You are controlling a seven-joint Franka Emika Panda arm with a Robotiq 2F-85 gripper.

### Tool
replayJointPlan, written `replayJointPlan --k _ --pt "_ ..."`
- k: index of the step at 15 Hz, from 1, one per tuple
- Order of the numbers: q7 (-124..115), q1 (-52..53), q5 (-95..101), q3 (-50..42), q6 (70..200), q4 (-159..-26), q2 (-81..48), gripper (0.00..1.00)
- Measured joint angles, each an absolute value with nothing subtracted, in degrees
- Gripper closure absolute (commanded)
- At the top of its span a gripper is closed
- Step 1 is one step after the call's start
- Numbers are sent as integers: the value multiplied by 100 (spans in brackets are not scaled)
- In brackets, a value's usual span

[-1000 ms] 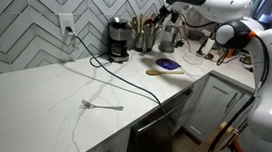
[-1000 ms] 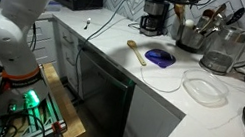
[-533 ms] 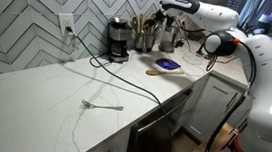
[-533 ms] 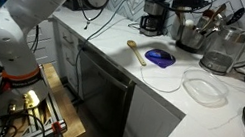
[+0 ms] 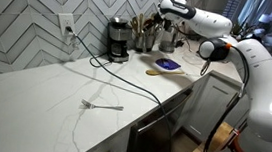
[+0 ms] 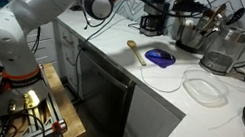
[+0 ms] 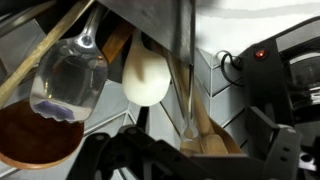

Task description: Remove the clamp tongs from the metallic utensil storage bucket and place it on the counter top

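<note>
One long white counter top (image 5: pixel 33 101) bears the metallic utensil storage bucket (image 5: pixel 148 39) beside a coffee maker (image 5: pixel 118 39), and the gripper (image 5: pixel 172 19) hangs over its crowded handles, jaws spread and, as far as the wrist view shows, closed on nothing. Among those handles the flat grey metal strip is probably the clamp tongs (image 7: pixel 178 50), standing in the bucket: light, stiff, slick steel, best pinched across both arms near the top and drawn straight up, clear of the wooden handle (image 7: pixel 200 125).

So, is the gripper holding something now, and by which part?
Nothing, it seems: in the wrist view the gripper stands open around the utensils, closed on none of them.
</note>
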State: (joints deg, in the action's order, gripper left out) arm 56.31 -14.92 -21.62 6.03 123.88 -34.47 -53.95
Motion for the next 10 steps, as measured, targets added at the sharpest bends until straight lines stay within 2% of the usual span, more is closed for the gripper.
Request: replayJointPlan --k 10 --pt "5627 -1503 -2162 728 12669 -3120 -5691 99"
